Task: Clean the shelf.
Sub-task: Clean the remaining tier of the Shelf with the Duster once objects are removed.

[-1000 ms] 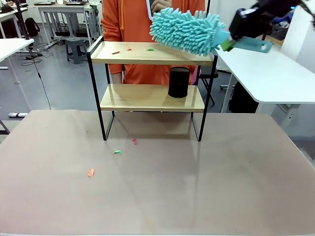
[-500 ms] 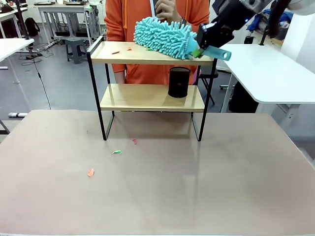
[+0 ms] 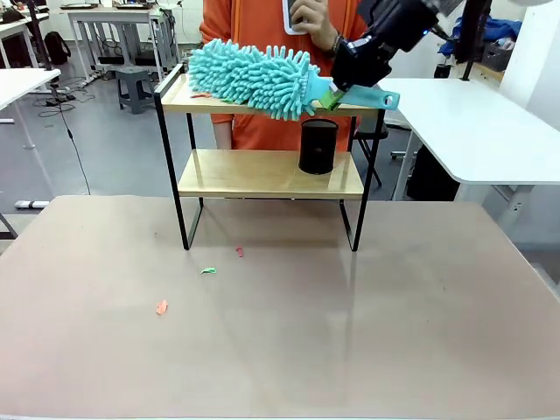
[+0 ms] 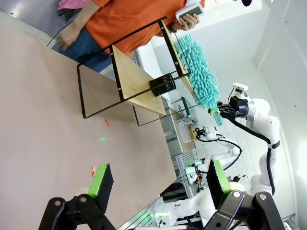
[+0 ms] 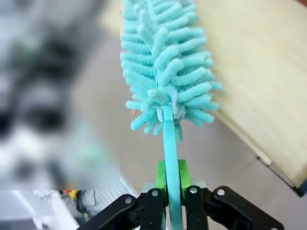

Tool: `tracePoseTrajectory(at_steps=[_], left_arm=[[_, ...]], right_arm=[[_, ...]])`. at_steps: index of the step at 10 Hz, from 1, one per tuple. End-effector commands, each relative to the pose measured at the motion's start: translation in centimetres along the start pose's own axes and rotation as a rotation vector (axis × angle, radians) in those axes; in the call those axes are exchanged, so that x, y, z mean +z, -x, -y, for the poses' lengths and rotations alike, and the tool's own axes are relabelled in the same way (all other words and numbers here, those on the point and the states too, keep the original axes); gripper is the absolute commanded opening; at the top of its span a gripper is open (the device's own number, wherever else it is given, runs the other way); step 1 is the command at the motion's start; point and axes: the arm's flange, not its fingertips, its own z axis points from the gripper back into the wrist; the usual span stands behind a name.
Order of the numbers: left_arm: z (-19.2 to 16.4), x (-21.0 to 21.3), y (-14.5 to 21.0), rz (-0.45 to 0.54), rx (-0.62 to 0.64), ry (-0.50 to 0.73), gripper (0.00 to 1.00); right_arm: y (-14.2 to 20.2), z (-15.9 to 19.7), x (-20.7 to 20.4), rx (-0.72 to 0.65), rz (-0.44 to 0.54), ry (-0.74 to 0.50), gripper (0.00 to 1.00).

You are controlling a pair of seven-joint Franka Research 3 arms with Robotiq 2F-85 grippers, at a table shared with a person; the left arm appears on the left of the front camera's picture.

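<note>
The shelf (image 3: 245,173) stands near the far edge of the brown table (image 3: 367,341), with lots of bare room in front of it. It has two smooth, light wood boards in a thin black metal frame. The right gripper (image 3: 337,87) is squeezed tight on the flat teal handle of a fluffy duster (image 3: 254,77). The duster's soft noodle bits stretch along the top board. A round black cup (image 3: 318,146) sits on the lower board. The left gripper (image 4: 159,178) is well apart from the shelf, with its jaws wide apart and nothing in them.
</note>
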Motion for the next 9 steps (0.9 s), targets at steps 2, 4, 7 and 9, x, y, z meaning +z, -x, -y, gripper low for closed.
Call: tracePoseTrajectory(at_steps=[2, 4, 7, 9], left_arm=[[0.1, -0.2, 0.1, 0.016, -0.024, 0.02, 1.0], [0.1, -0.2, 0.1, 0.016, -0.024, 0.02, 1.0], [0.1, -0.2, 0.1, 0.016, -0.024, 0.02, 1.0], [0.1, -0.2, 0.1, 0.016, -0.024, 0.02, 1.0]], right_arm=[[2.1, 1.2, 3.0, 0.197, -0.199, -0.152, 0.12], [5.2, 1.4, 6.1, 0.291, -0.204, -0.271, 0.12], [7.7, 3.0, 7.0, 0.222, -0.113, -0.372, 0.12], [9.7, 3.5, 8.4, 0.202, -0.013, -0.411, 0.12]])
